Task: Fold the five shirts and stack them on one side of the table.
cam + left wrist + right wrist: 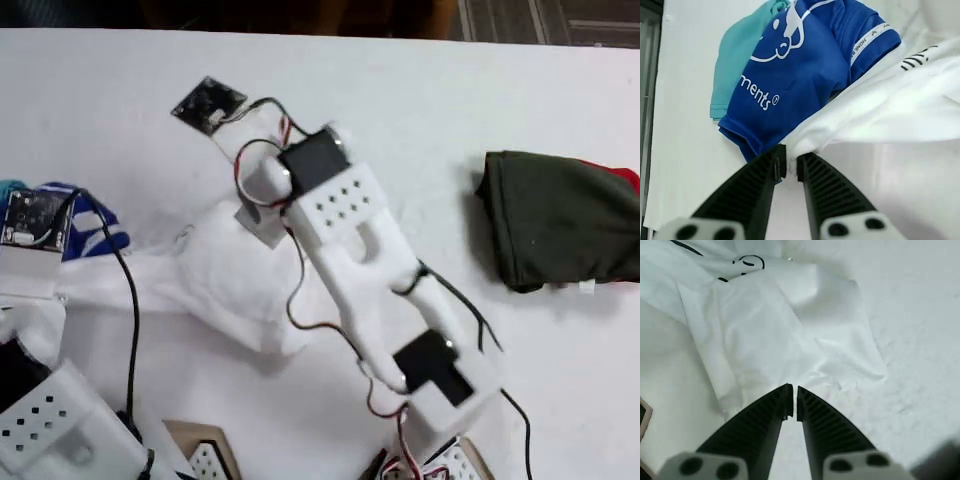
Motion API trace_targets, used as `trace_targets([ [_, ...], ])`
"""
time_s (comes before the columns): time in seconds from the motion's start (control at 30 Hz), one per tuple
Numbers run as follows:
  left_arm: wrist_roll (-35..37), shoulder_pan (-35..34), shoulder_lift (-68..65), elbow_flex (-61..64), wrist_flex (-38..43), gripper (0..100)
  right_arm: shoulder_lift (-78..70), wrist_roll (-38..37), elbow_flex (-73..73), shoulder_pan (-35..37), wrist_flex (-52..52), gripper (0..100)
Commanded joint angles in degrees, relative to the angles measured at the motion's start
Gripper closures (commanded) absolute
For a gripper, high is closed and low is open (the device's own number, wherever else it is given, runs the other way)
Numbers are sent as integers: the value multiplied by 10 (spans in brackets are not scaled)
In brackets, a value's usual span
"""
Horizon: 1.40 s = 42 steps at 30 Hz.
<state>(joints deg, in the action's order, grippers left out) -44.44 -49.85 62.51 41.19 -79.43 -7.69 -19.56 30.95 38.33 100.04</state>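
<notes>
White tabletop (480,90), dark floor (300,12) along the top edge. Blue shirt (805,75) carries white lettering. Left jaws pinch the white shirt (235,285); right jaws are empty.

The white worktop (450,90) bears a crumpled white shirt (230,285) centrally, a blue shirt (805,65) overlapping a teal shirt (737,55), and a folded green shirt (555,220) (atop a red shirt (622,175)).

White table (480,90) in even light, dark floor (300,12) beyond its far edge, grey ribbed mat (560,20)

White lettering (757,95) (cut off by folds) on the blue shirt (812,57).
</notes>
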Motion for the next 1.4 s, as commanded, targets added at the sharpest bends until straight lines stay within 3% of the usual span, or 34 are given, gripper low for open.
trace_targets([
  [0.0,-5,-5,5,-17,2,975,34,-4,-11,-2,11,978],
  [0.23,-3,-5,5,14,3,975,-105,25,-33,-23,-55,971],
  [0.33,-5,-6,5,15,3,975,-189,33,-15,-30,-65,901],
  [0.43,-6,-6,5,15,2,975,-261,33,42,-31,-50,832],
  [0.7,-6,-6,5,15,2,975,-393,34,215,-30,13,865],
  [1.37,-6,-6,5,15,2,975,-411,33,178,-36,14,865],
])
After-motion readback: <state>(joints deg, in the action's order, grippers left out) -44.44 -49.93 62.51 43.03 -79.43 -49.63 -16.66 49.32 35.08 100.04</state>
